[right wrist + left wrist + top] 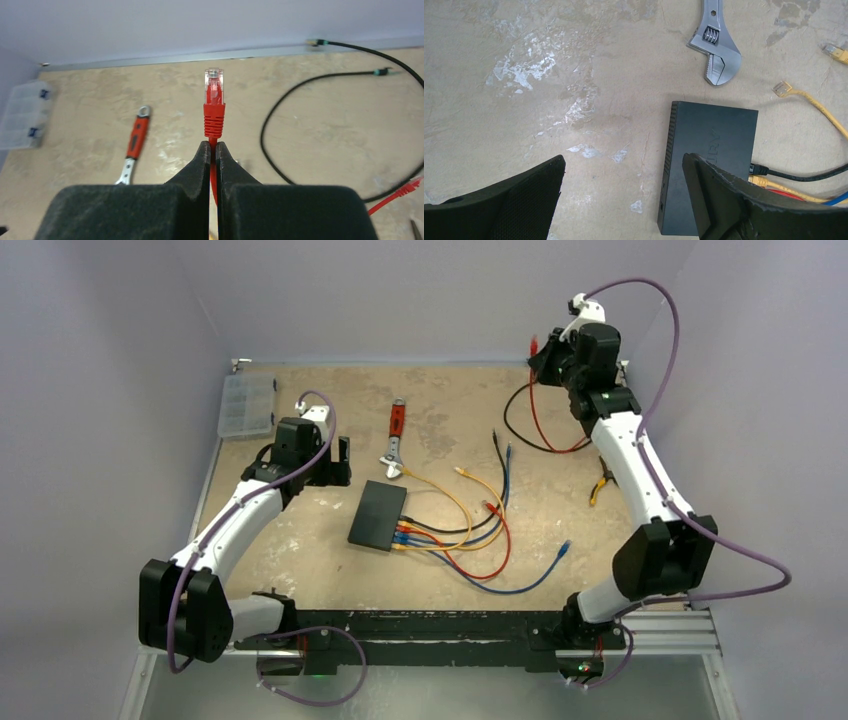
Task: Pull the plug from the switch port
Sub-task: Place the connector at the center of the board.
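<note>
The flat black switch [378,515] lies mid-table, with black, yellow, red and blue cables [402,532] plugged into its near-right edge. In the left wrist view the switch [711,150] lies under my right finger, with the plugged cables [769,177] beside it. My left gripper [340,462] [623,160] is open and empty, just left of the switch. My right gripper [541,358] [212,145] is shut on a red cable, raised at the far right. The cable's red plug [213,95] sticks out free beyond the fingertips, away from the switch.
An adjustable wrench [396,440] [716,47] [134,150] lies behind the switch. A clear compartment box [246,405] sits at the far left. Loose yellow, blue and red cables [490,530] spread right of the switch. A black cable loop [515,420] [280,130] and yellow-handled pliers [600,485] lie at the right.
</note>
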